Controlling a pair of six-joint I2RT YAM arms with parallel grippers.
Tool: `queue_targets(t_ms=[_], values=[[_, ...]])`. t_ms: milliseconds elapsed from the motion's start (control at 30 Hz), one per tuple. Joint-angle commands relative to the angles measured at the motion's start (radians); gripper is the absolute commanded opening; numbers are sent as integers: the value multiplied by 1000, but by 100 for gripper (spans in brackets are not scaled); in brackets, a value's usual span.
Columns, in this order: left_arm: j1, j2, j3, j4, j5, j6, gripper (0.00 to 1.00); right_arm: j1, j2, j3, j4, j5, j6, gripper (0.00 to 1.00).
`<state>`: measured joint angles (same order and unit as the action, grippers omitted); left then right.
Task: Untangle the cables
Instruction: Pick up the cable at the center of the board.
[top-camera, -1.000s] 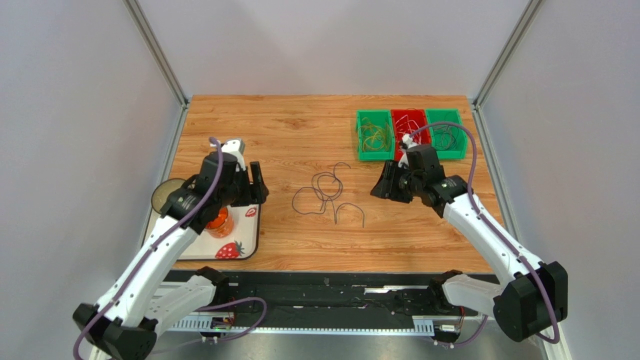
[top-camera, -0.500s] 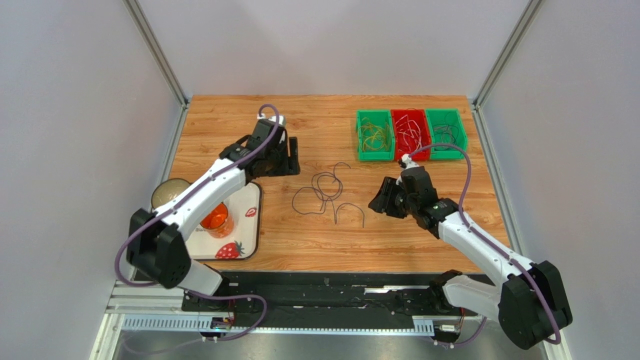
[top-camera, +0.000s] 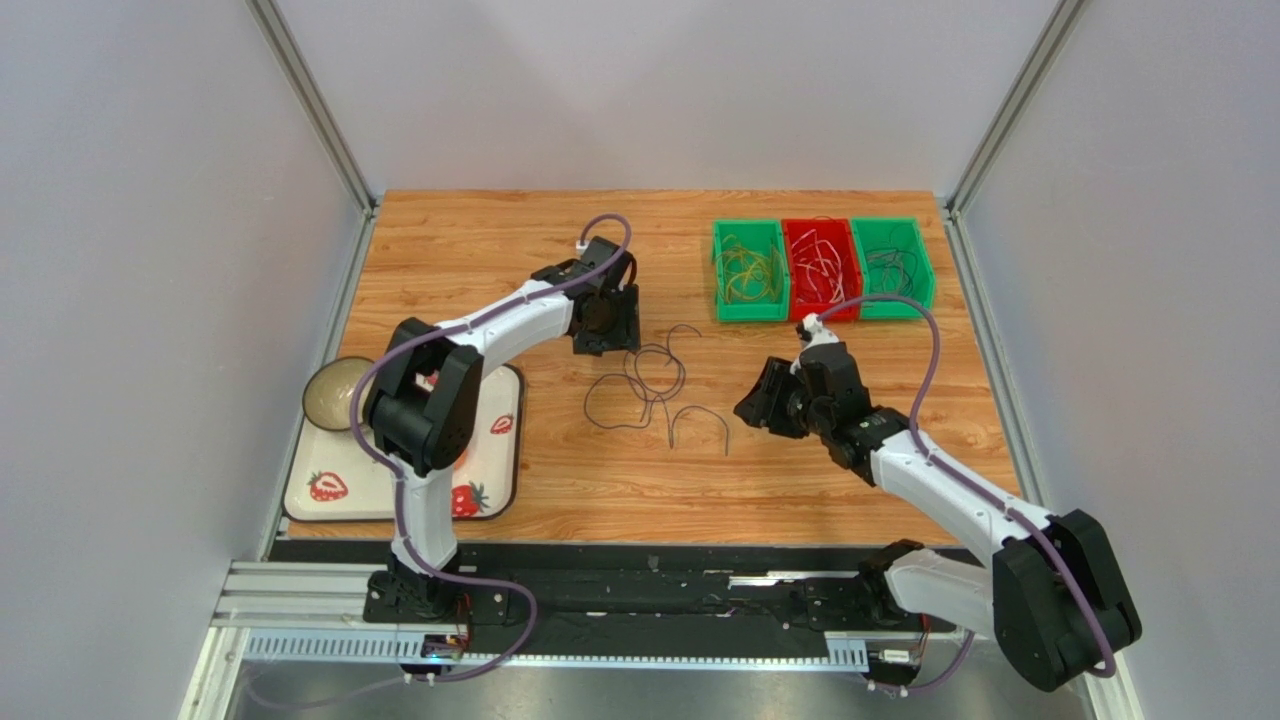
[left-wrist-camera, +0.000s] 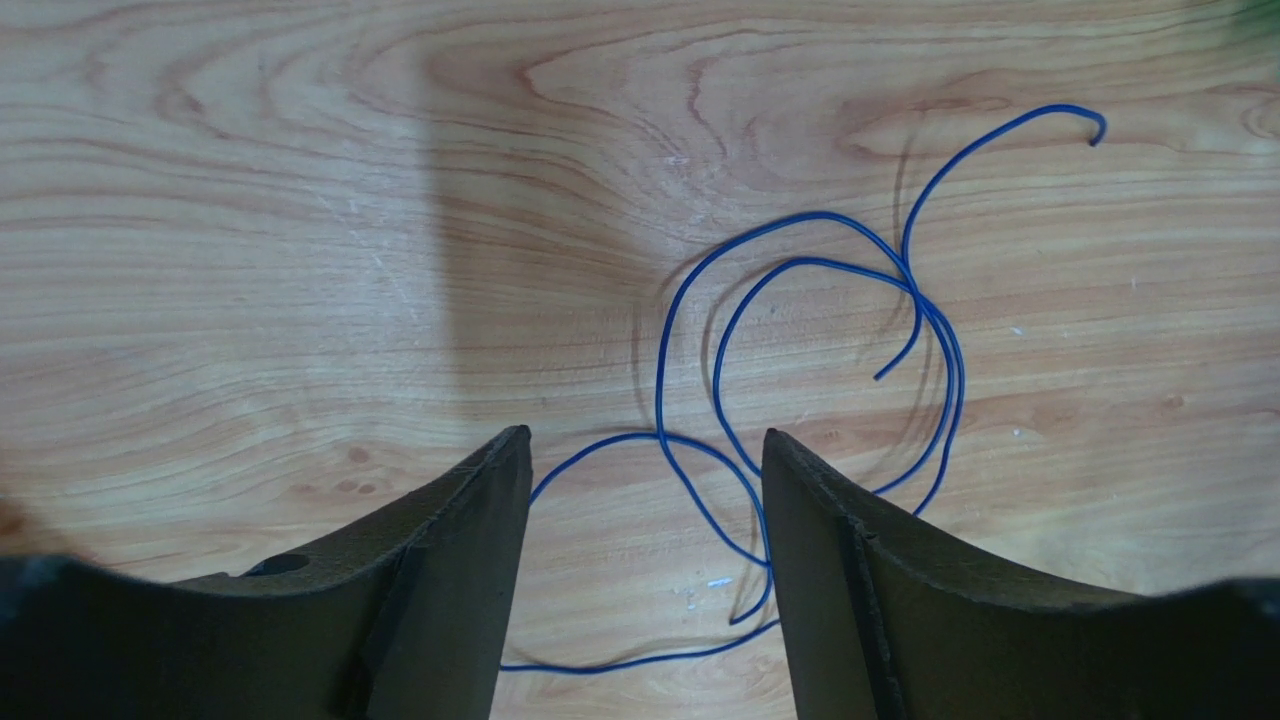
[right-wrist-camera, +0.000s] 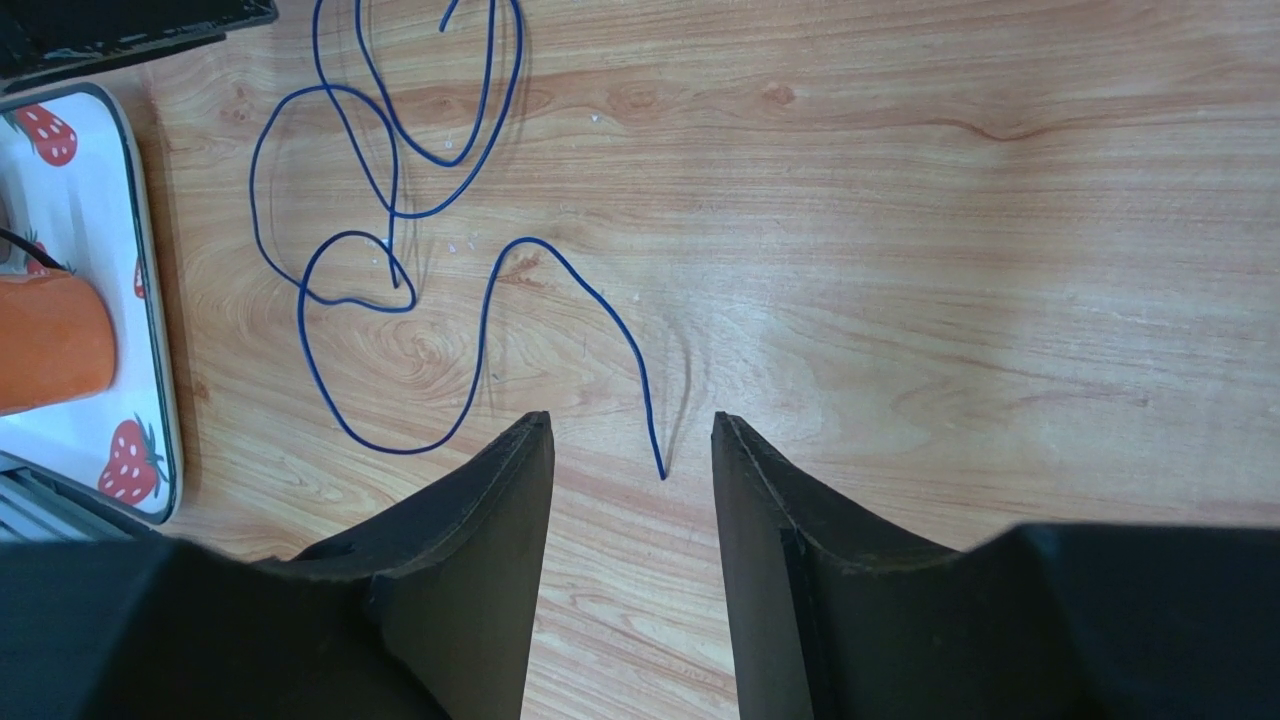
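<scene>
At the far left sit one strawberry-printed tray (top-camera: 361, 495), one bowl (top-camera: 334, 393) at its far corner, and one orange object (right-wrist-camera: 53, 342) on it, which only my right wrist view shows. I judge that none of these belongs to the job, and they lie well apart from the work.

Next comes my left gripper (left-wrist-camera: 646, 450), reached out over the far-left side of the cables (top-camera: 649, 384). Its jaws are spread and grasp nothing: the wire loops lie flat on the table (top-camera: 496, 255) below and between the fingers. I hold it there, I think, to come down on one loop.

The cables lie in the middle of the table as one loose tangle, dark from above and blue in my wrist views. I count three free ends from the left wrist, so there are at least two strands. I cannot count more surely.

My right gripper (right-wrist-camera: 631, 420) hovers at the near-right side, released and empty, its jaws set over one loose end. With two grippers on opposite sides, I could pull the strands apart.

At the far right stand three bins side by side: a left green bin (top-camera: 721, 273), a red bin (top-camera: 821, 228) and a right green bin (top-camera: 920, 278). Each holds thin wires, probably sorted.
</scene>
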<state>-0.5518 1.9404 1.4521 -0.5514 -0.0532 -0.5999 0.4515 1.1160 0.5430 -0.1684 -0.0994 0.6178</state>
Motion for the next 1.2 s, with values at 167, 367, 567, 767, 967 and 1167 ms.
queue_targets(t_ms=[167,367,567,767,967,1167], values=[[-30,101,77,-4,12,-52,58,6,53,20,69,-16,-4,46],[-40,129,97,-16,3,-64,40,6,67,25,70,-19,-9,46],[-49,118,97,-25,12,-70,0,4,55,22,81,-57,-27,46],[-74,-49,96,-48,-20,-31,0,6,4,29,63,-106,-33,47],[-95,-207,62,-108,-48,-14,0,9,14,93,30,-247,-10,53],[-131,-291,-96,-98,-10,-67,0,26,44,126,18,-280,23,56]])
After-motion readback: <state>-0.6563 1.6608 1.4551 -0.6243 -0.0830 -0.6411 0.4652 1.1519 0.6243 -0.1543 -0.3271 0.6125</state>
